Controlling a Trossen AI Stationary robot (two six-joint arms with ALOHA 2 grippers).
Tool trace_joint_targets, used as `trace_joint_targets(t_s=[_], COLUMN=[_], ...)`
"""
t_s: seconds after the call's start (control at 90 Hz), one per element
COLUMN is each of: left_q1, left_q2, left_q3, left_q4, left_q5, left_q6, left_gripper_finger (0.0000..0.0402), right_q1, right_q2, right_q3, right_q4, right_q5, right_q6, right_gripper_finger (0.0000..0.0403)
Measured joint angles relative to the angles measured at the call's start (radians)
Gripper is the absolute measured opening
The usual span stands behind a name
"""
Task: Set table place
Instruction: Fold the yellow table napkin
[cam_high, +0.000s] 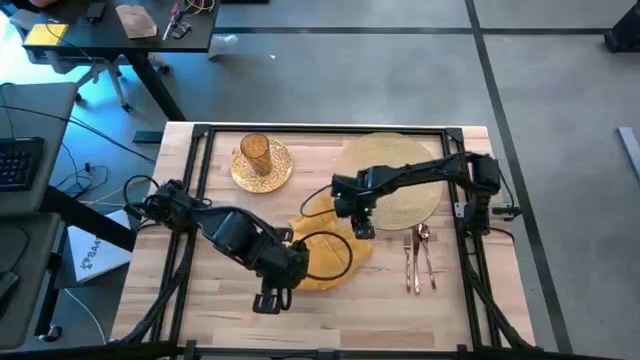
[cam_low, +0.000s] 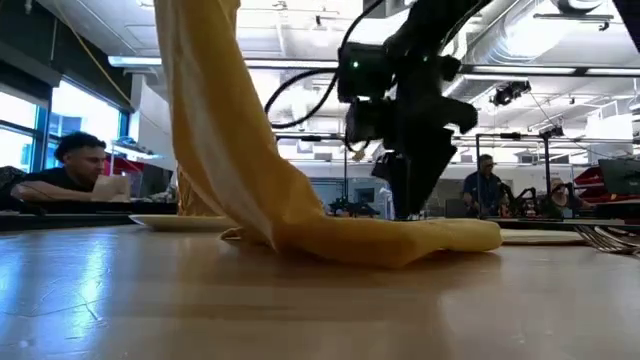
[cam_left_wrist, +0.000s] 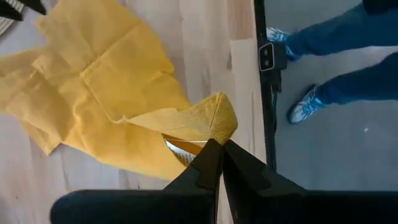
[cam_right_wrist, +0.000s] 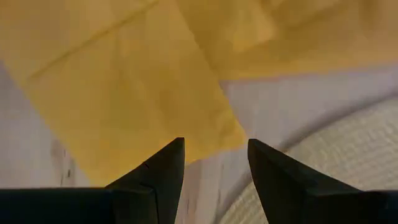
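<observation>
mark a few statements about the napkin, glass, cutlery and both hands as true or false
1. The left hand is shut on a corner of the yellow napkin. True.
2. The amber glass stands on the woven placemat. False: it stands on the gold plate, apart from the placemat.
3. The right hand is open above the napkin's edge. True.
4. The cutlery lies on the plate. False: it lies on the table just below the placemat in the high view.
5. The napkin is folded neatly. False: it is partly lifted and rumpled.
</observation>
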Motion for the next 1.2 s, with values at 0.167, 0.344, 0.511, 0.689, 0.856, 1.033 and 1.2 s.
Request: trace_joint_targets(t_s=[0.167, 0.344, 0.511, 0.689, 0.856, 1.033, 1.2], left_q1=[-0.003, -0.005, -0.005, -0.005, -0.005, -0.001, -0.001], left_q2=[0.0, 0.0, 0.0, 0.0, -0.019, -0.066, -0.109], left_q3=[0.0, 0.0, 0.001, 0.001, 0.001, 0.003, 0.003], left_q4=[0.0, 0.0, -0.01, -0.05, -0.08, -0.082, -0.082], left_q5=[-0.023, -0.043, -0.053, -0.103, -0.247, -0.464, -0.571], left_q6=[-0.039, -0.054, -0.054, -0.07, -0.139, -0.242, -0.22], left_gripper_finger=[0.0, 0.0, 0.0, 0.0, 0.0, 0.0, 0.0], right_q1=[0.044, 0.065, 0.083, 0.101, 0.11, 0.105, 0.109], right_q2=[0.041, 0.092, 0.104, 0.101, 0.006, -0.276, -0.554], right_q3=[0.0, 0.005, 0.007, 0.006, -0.009, -0.001, -0.002], right_q4=[0.061, 0.113, 0.084, 0.009, -0.139, -0.227, -0.267], right_q5=[0.099, 0.198, 0.238, 0.22, 0.211, 0.028, -0.046], right_q6=[-0.02, 0.05, 0.094, 0.112, 0.149, 0.253, 0.334], right_gripper_finger=[0.0161, 0.0155, 0.0093, 0.0009, 0.0001, 0.0, 0.0])
